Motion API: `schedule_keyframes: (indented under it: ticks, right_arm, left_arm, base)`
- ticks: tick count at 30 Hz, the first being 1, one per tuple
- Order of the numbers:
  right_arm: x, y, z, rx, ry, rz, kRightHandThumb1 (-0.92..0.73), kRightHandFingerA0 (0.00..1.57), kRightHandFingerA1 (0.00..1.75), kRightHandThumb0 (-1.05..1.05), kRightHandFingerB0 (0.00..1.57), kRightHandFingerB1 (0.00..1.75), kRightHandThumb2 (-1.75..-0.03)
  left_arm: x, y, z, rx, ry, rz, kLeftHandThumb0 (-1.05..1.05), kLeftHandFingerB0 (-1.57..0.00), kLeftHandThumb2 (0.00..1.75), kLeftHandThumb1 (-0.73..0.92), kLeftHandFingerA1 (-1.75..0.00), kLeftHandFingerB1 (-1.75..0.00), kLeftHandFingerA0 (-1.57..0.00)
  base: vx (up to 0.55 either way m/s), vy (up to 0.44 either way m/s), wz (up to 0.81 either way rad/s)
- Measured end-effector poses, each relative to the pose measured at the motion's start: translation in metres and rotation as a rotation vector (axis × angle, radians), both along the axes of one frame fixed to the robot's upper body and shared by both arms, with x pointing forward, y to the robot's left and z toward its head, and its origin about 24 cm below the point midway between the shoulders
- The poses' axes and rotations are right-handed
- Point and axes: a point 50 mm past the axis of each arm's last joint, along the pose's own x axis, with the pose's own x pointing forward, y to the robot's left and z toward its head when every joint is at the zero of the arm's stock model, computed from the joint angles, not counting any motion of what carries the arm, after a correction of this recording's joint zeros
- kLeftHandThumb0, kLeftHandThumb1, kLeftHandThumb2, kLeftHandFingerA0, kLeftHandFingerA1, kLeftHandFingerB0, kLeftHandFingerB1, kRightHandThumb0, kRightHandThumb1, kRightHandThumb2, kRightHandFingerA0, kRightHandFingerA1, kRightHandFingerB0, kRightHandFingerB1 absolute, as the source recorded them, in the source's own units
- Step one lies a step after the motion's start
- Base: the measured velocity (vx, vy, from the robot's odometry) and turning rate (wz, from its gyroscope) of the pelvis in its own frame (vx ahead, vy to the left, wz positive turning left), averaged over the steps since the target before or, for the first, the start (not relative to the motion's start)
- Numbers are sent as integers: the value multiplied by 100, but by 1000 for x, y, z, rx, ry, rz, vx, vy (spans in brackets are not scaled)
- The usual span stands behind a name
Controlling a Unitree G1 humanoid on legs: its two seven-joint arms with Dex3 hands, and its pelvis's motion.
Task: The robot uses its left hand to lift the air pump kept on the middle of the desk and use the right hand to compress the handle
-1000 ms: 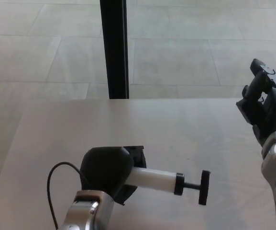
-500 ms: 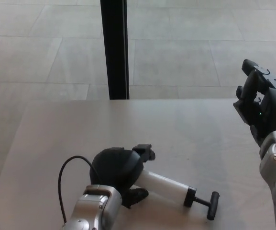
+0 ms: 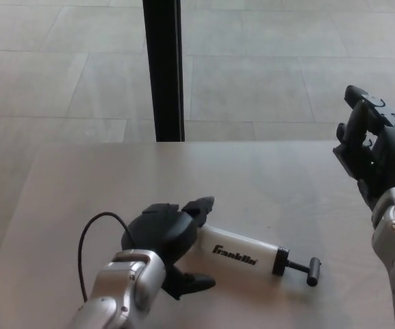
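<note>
Lowered from where it was held a second ago, the air pump [image 3: 241, 255] now lies flat on the desk [image 3: 265, 185] near its front edge, white barrel showing the Franklin lettering upward and pointing toward the right. Its T-handle [image 3: 312, 271] sits at the right end with the black rod partly drawn out, free of any grip. Over the pump's left end is the left hand [image 3: 168, 236], whose fingers [image 3: 200, 205] have come apart; it looks released, resting against the barrel's end rather than clasping it, so the lift appears undone for now. A thin black cable [image 3: 87, 240] loops beside that wrist. Well apart, over the desk's right part, the right hand [image 3: 372, 154] hangs raised with fingers loosely spread and empty, probably waiting until the pump is up before pressing the handle.
</note>
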Motion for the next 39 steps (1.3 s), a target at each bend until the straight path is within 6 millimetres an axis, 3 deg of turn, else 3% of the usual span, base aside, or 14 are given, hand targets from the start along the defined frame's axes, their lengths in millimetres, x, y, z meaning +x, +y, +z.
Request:
schedule_keyframes:
  ticks: [1, 7, 8, 9, 10, 12, 13, 14, 21, 27, 28, 33, 34, 39]
  right_arm:
    - [0, 0, 0, 0, 0, 1, -49, 3, 53, -36, 0, 48, -112]
    - [-1, -7, -2, -12, 5, -3, -78, 5, 42, -88, 11, 36, -116]
    - [-2, -12, -3, -21, 9, -10, -76, 6, 45, -91, 10, 40, -116]
    - [-3, -15, -3, -27, 11, -16, -92, 7, 36, -94, 15, 29, -79]
    - [-3, -19, -3, -33, 12, -24, -41, 3, 53, -37, 0, 48, -108]
    - [-5, -30, -4, -51, 16, -46, -91, 17, 46, -96, 26, 34, -75]
    - [-6, -35, -4, -59, 18, -56, -72, 17, 53, -87, 19, 45, -116]
    - [-7, -42, -4, -70, 21, -72, -92, 25, 45, -93, 28, 31, -70]
    - [-20, -87, -8, -138, 58, -175, -92, 39, 68, -95, 31, 48, -74]
    - [-45, -145, -17, -210, 146, -323, -92, 36, 73, -87, 28, 52, -78]
    - [-51, -154, -20, -220, 164, -346, -75, 40, 75, -86, 26, 60, -118]
    - [-85, -199, -33, -261, 270, -476, -92, 37, 86, -91, 24, 63, -78]
    - [-94, -209, -36, -268, 295, -506, -92, 33, 91, -88, 22, 64, -80]
    - [-137, -246, -50, -278, 403, -635, -92, 30, 96, -92, 20, 63, -78]
  left_arm:
    - [1, 3, 2, -30, 8, 13, -75, -7, 92, 53, -43, -31, -2]
    - [4, 21, 13, -167, 36, 75, -80, -10, 107, 69, -42, -35, -1]
    - [6, 28, 16, -208, 42, 98, -76, -11, 64, 87, -52, -31, -8]
    - [7, 33, 18, -234, 45, 114, -73, 0, 111, 72, -55, -40, -5]
    - [8, 39, 20, -257, 46, 131, -71, -1, 109, 68, -49, -32, -1]
    - [9, 55, 24, -303, 46, 173, -71, -15, 63, 81, -53, -36, -18]
    - [9, 63, 26, -320, 46, 193, -38, 0, 109, 51, -54, -50, -3]
    - [9, 73, 28, -338, 46, 218, -71, -26, 62, 76, -55, -43, -28]
    - [-2, 140, 30, -417, 52, 393, -73, -46, 64, 79, -71, -58, -40]
    - [-36, 212, 20, -474, 81, 602, -70, -29, 111, 69, -71, -65, -30]
    - [-43, 222, 17, -480, 90, 636, -74, -24, 65, 83, -84, -69, -25]
    - [-91, 277, -2, -521, 154, 844, -75, -51, 101, 59, -84, -75, -61]
    - [-103, 289, -7, -532, 170, 895, -75, -60, 63, 79, -89, -79, -69]
    - [-167, 329, -29, -597, 232, 1123, -66, -24, 63, 87, -99, -85, -24]
  base:
    - [0, 0, 0]
    - [0, 0, 0]
    - [0, 0, 0]
    - [0, 0, 0]
    - [0, 0, 0]
    - [0, 0, 0]
    - [0, 0, 0]
    - [0, 0, 0]
    - [0, 0, 0]
    - [0, 0, 0]
    - [0, 0, 0]
    - [0, 0, 0]
    - [0, 0, 0]
    - [0, 0, 0]
